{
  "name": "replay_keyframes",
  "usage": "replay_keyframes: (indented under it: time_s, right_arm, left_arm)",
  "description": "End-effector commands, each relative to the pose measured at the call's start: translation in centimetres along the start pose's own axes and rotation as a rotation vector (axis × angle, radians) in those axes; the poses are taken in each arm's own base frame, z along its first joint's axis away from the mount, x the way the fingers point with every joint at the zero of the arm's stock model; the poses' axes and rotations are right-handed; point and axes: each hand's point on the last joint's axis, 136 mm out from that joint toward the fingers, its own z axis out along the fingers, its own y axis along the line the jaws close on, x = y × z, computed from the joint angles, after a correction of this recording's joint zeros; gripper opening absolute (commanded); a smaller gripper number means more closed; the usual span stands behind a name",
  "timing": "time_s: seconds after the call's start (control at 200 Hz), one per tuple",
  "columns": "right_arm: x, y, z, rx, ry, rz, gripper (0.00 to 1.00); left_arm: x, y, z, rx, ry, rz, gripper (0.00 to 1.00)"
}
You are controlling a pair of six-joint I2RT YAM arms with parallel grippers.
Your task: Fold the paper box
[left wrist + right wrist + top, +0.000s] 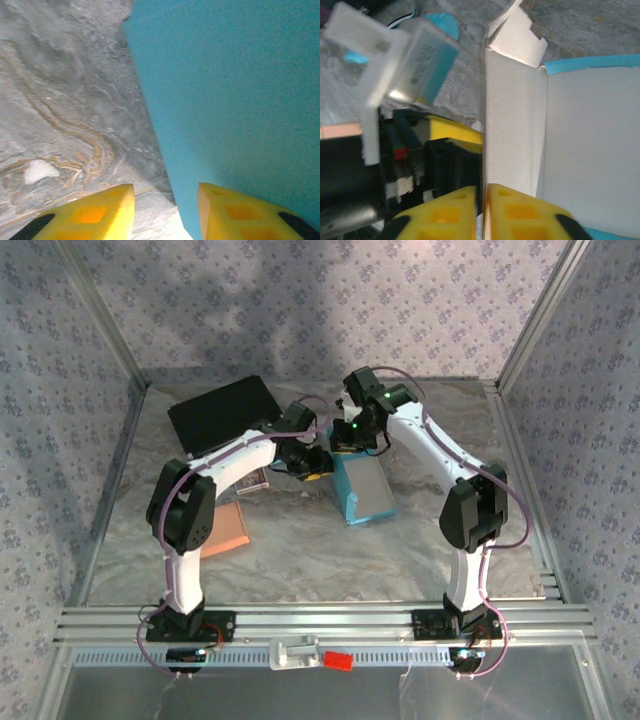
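The teal paper box [365, 490] lies open on the marble table between the two arms. In the right wrist view its white inside [590, 150] faces up and one side wall [512, 125] stands upright. My right gripper [484, 189] is shut on the top edge of that wall; from above it [350, 435] sits at the box's far end. My left gripper [308, 462] is at the box's left side. Its yellow fingers [107, 207] stand apart, open, with the teal outer wall [235, 90] reaching down between them close to the right finger. A left finger [455, 131] shows just outside the held wall.
A black flat tray [220, 410] lies at the back left. A salmon card [228, 528] rests beside the left arm. A small white packet [415, 60] lies to the left of the box. Aluminium rails [320, 620] edge the near side, and patterned walls close in the table.
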Motion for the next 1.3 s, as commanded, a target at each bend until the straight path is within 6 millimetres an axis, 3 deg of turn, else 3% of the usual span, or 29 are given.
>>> replay_keyframes:
  time_s: [0.0,0.12,0.245,0.505,0.65,0.795,0.879,1.034,1.174,1.294]
  right_arm:
    - [-1.6,-0.8,-1.7,0.064,-0.097,0.136,0.05]
    - [-3.3,-2.2,-4.3,0.119,-0.269,0.396,0.0]
    - [-3.5,-4.1,-6.5,0.176,-0.421,0.676,0.0]
    - [-2.4,-7.2,-7.8,0.201,-0.615,1.274,0.0]
    - [-1.9,-7.8,-7.7,0.271,-0.654,1.432,0.0]
    - [-2.5,-7.7,-6.4,0.268,-0.652,1.486,0.0]
    - [-2.8,-7.3,-5.3,0.252,-0.627,1.473,0.1]
    - [-3.1,-6.6,-3.8,0.23,-0.556,1.401,0.2]
    - [-3.6,-6.4,-5.5,0.234,-0.563,1.261,0.29]
    - [-5.4,-6.4,-9.3,0.233,-0.624,0.994,0.35]
  left_arm:
    - [-1.4,0.6,-4.7,-0.102,-0.106,0.04,0.4]
    - [-2.0,1.4,-9.0,-0.168,-0.211,0.067,0.41]
    - [-1.4,1.9,-12.0,-0.169,-0.248,0.085,0.42]
    - [2.0,3.0,-13.7,-0.138,-0.184,0.134,0.42]
    - [4.1,3.7,-13.8,-0.117,-0.12,0.159,0.41]
    - [5.5,4.4,-13.9,-0.102,-0.071,0.177,0.42]
    - [5.9,4.8,-13.9,-0.092,-0.054,0.185,0.41]
    - [5.9,4.9,-13.2,-0.08,-0.031,0.224,0.42]
    - [5.2,4.5,-12.3,-0.064,-0.013,0.267,0.42]
    - [4.3,4.1,-11.5,-0.061,-0.007,0.302,0.43]
